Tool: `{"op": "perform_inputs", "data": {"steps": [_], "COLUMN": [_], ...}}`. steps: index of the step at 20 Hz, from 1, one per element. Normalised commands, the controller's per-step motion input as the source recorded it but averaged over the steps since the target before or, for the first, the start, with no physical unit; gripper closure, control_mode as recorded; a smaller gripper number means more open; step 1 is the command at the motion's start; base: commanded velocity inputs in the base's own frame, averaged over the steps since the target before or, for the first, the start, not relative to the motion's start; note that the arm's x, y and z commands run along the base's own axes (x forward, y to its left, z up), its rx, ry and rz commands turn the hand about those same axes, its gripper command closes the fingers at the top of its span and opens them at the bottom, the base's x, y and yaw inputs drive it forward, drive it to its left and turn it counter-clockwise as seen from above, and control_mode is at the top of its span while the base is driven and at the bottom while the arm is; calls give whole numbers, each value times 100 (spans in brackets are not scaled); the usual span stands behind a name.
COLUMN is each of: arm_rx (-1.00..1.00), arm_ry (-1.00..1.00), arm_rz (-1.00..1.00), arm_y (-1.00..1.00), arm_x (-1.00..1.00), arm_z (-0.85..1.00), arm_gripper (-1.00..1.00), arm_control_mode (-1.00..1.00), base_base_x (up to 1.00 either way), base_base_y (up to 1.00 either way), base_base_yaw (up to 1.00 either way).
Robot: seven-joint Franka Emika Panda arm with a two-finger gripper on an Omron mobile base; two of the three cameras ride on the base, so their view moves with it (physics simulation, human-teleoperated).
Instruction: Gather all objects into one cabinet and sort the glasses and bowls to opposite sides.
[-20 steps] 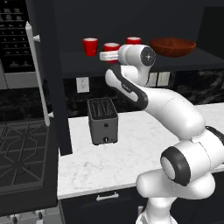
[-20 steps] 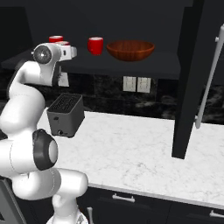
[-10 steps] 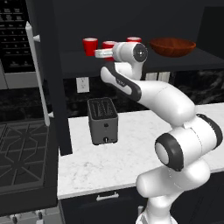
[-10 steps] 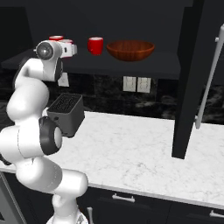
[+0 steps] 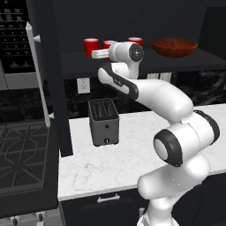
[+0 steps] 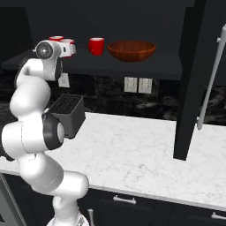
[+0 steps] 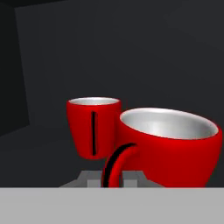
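The cabinet shelf [image 5: 185, 61] carries three red cups and the brown bowl [image 5: 174, 46] [image 6: 131, 50], which sits at the right end. One cup [image 5: 90, 46] stands at the left, another [image 5: 136, 41] [image 6: 96, 45] nearer the bowl. My gripper [image 5: 104, 51] [image 6: 69, 49] reaches in over the shelf between them. In the hand view my gripper [image 7: 113, 177] is shut on the dark-edged handle of the near cup [image 7: 170, 146]. A second cup [image 7: 93, 127] stands just behind it, to its left.
A dark toaster [image 5: 103, 121] [image 6: 66, 112] stands on the white marble counter [image 6: 132, 150] under the shelf. The cabinet's left door [image 5: 48, 75] and right door [image 6: 192, 79] hang open, each with a long silver handle. A black stove [image 5: 22, 163] lies to the left.
The hand has shifted slightly left and up along the shelf with the middle cup. The elbow has swung up and to the left.
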Motion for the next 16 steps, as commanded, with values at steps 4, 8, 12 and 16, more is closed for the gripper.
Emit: {"op": "perform_inputs", "data": {"steps": [4, 8, 12, 16], "arm_rx": [0, 0, 6, 14], "arm_ry": [0, 0, 0, 0], "arm_rz": [10, 12, 3, 0], "arm_y": [7, 0, 0, 0], "arm_x": [43, -6, -76, -92], "arm_z": [-39, -3, 44, 66], "arm_gripper": [-100, -100, -100, -100], "arm_control_mode": [-100, -100, -100, -100], "base_base_x": [0, 0, 0, 0], "base_base_y": [0, 0, 0, 0], "base_base_yaw": [0, 0, 0, 0]}}
